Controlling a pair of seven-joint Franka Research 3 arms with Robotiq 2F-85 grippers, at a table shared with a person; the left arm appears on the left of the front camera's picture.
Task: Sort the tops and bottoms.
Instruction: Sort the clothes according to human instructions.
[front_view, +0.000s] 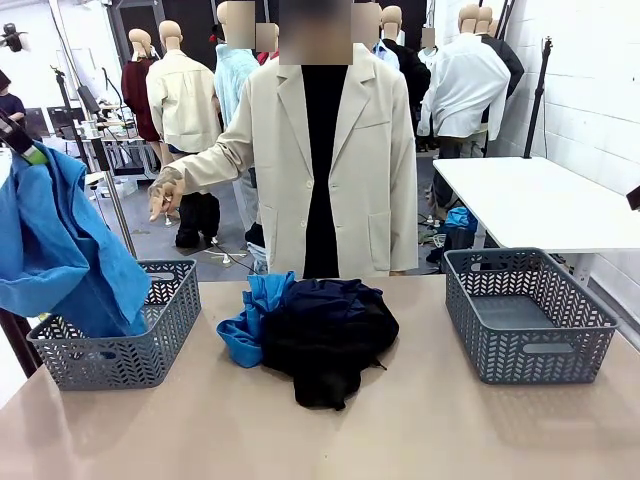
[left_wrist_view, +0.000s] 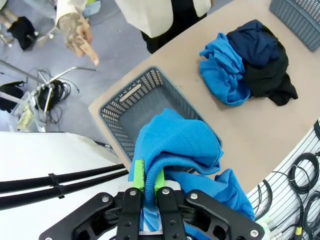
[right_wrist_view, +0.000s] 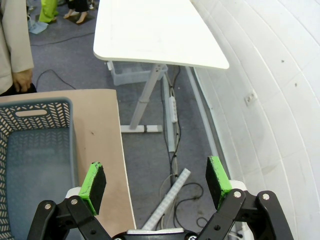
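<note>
My left gripper (left_wrist_view: 149, 181) is shut on a bright blue garment (left_wrist_view: 180, 145), which hangs over the left grey basket (left_wrist_view: 129, 107). In the front view the same blue garment (front_view: 60, 250) drapes down into that left basket (front_view: 120, 340) from the gripper (front_view: 30, 152) at the upper left. A pile lies mid-table: a blue piece (front_view: 255, 315), a navy piece (front_view: 335, 295) and a black piece (front_view: 325, 350). My right gripper (right_wrist_view: 156, 185) is open and holds nothing, off the table's right edge beside the right basket (right_wrist_view: 35, 165).
A person in a cream jacket (front_view: 330, 150) stands at the far side, one hand (front_view: 163, 195) raised and pointing down toward the left. The right basket (front_view: 525, 315) has nothing in it. A white table (front_view: 540, 200) stands behind at the right. Cables (left_wrist_view: 47, 92) lie on the floor.
</note>
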